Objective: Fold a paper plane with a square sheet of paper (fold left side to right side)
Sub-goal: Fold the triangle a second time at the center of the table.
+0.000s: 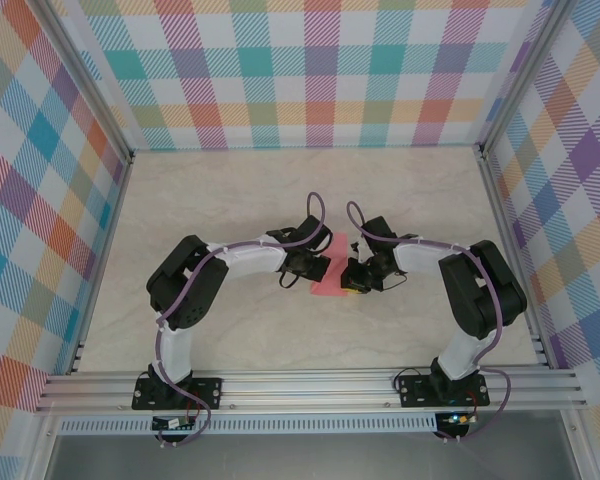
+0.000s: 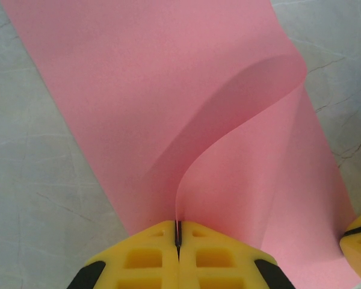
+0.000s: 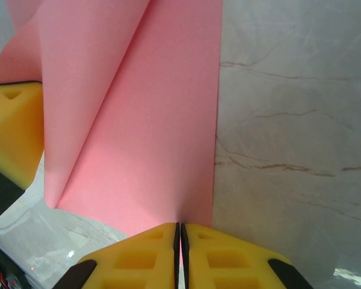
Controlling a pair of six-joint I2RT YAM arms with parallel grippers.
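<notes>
On table (image 1: 280, 190), pinched paper (image 2: 168, 90), perhaps half-folded

Both arms are bending inward, elbows out; the left gripper (image 2: 178, 232) is pinching the paper (image 2: 168, 90) and the right gripper is about to, seemingly nearly meeting.

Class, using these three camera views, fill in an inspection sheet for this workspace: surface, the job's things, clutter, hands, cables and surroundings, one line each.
Surface: pale marbled table, with the work going on near its middle.
Job's things: one salmon-pink sheet of paper, part flat on the table, part lifted and curving over; no plane shape yet.
Clutter: nothing seen.
Hands: left hand shut on one edge of the sheet; right hand still part open around another edge, close beside it.
Cables: purple cables run along both arms.
Surroundings: checked walls on three sides; aluminium rail at the near edge carrying the arm bases.
</notes>
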